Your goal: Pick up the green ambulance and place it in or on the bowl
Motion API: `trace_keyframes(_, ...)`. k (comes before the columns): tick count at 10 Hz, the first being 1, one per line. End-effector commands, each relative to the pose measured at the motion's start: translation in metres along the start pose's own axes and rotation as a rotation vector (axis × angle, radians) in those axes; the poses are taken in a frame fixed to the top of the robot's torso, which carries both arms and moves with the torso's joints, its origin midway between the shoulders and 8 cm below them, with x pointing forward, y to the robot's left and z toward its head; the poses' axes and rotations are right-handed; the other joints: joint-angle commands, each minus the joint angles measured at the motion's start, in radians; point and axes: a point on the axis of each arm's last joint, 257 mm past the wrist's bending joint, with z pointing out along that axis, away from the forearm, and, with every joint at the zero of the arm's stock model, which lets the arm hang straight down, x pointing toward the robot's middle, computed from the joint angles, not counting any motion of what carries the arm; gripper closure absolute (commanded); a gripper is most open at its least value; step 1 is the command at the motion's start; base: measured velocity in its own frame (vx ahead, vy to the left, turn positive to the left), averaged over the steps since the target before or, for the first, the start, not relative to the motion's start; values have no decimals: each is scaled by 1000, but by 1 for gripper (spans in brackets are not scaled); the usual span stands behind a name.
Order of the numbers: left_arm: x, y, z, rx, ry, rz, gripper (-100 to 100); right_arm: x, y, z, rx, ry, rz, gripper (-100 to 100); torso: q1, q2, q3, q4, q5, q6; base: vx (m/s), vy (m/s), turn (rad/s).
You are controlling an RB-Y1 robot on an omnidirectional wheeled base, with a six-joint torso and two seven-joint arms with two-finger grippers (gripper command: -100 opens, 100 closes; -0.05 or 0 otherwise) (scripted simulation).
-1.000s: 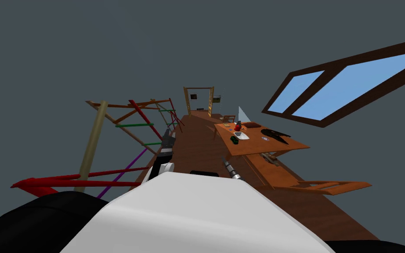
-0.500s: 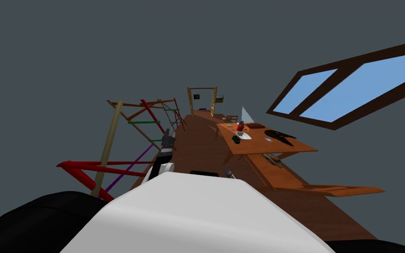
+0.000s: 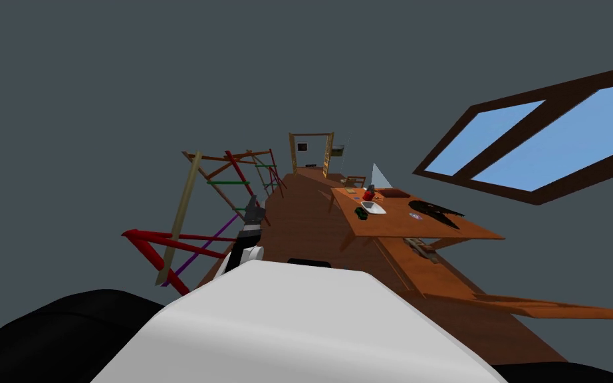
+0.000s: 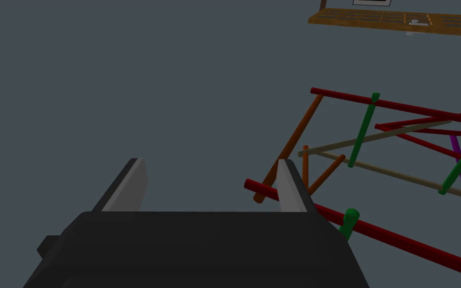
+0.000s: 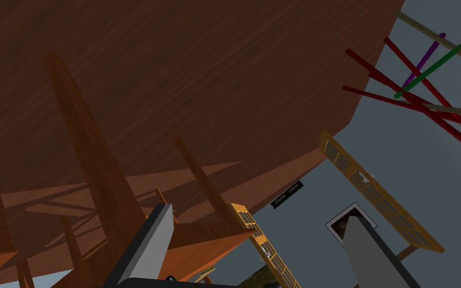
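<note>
**The ambulance [image 3: 361,213] lies on the table [image 3: 431,229]**

Small and dark green, it sits just beside the white bowl [image 3: 373,207]. The table is orange-brown, on a dark brown floor [image 3: 305,219]. The left gripper [image 4: 207,167] and right gripper [image 5: 259,220] both gape wide, holding nothing.

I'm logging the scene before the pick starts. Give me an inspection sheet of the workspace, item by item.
Surface: orange-brown wooden table, ahead on my right, apart from both grippers.
Job's things: small green ambulance on the table beside the white bowl, not in it.
Clutter: red object, flat black object and dark brown tray on the table.
Grippers: left gripper open, empty, facing the climbing frame of red, green and purple bars; right gripper open, empty, facing wooden furniture legs.
Cables: nothing seen.
Surroundings: brown floor, window on the right, wooden doorway far ahead.
</note>
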Motion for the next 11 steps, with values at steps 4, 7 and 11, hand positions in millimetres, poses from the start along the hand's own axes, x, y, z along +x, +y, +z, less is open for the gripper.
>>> trace_keyframes(4,0,0,0,0,0,0,0,14,-67,-23,114,91,-93,-100,0,-2,-1,0,0,0,17,-22,119)
trace_keyframes(7,0,0,0,0,0,0,0,13,-103,-41,178,133,-141,-100,0,-3,-2,-1,0,0,37,-30,111)
trace_keyframes(11,0,0,0,0,0,0,0,0,-152,-67,264,178,-201,-100,-1,-5,-3,-1,0,0,58,-40,133)
